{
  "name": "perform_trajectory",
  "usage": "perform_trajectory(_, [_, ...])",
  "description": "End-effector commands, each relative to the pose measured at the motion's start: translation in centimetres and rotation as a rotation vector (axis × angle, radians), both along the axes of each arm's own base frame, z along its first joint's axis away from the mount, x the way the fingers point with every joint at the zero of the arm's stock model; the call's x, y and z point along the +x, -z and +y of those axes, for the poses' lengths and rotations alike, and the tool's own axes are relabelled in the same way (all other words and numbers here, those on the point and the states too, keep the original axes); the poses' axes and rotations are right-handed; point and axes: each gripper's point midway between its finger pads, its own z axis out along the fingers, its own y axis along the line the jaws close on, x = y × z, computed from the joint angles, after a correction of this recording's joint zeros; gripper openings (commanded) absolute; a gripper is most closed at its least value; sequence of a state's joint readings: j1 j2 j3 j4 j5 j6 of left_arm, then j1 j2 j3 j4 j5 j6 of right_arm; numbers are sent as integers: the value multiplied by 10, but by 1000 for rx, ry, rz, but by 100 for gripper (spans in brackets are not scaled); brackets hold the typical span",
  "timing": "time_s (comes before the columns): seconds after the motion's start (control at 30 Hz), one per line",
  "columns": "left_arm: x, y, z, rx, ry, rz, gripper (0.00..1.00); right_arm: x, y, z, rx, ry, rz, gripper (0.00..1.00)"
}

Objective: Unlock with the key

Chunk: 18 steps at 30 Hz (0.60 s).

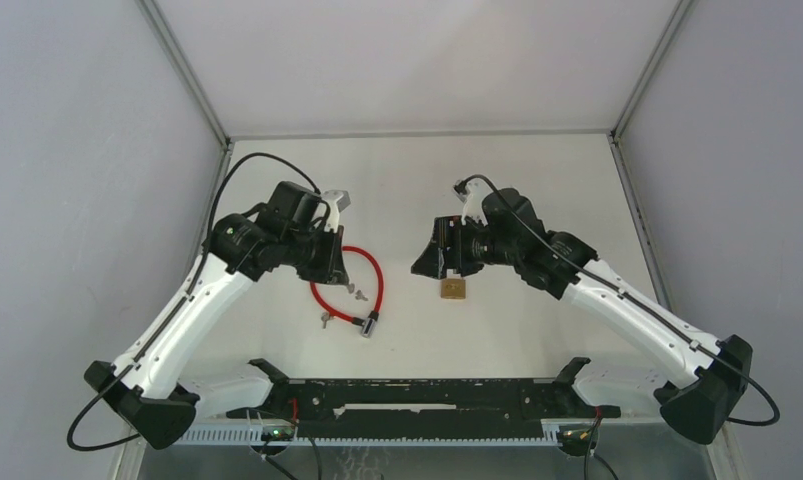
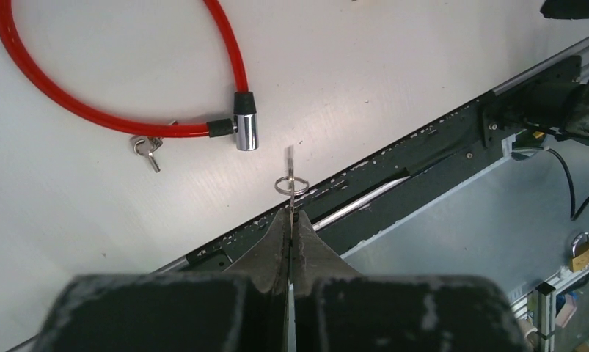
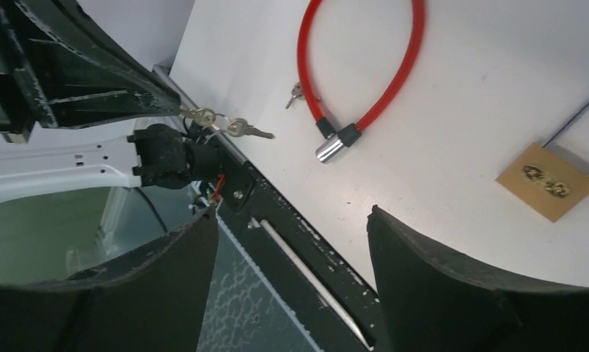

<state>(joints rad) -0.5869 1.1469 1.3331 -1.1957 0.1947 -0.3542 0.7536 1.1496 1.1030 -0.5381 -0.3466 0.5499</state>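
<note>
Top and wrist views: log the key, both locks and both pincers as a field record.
left pincer: shut on the key
key: blade and ring stick out past the fingertips; in no lock
right pincer: open, empty, hovering near the brass padlock
brass padlock: flat on the table, nothing touching it
red cable lock: looped on the table, both ends in its chrome head
spare keys: lying against the cable
task state: key not yet inserted
</note>
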Motion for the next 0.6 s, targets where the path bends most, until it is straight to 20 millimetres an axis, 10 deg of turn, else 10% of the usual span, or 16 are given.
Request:
perform_trajectory(0.0, [5,-25,-12,-89,48,-96,0,6,-32,-11,27,91,-108,84])
perform_trajectory(0.57, [-16,-46,-35,-306,-22,-23,0,-49,-43,-30,222,100,-91,91])
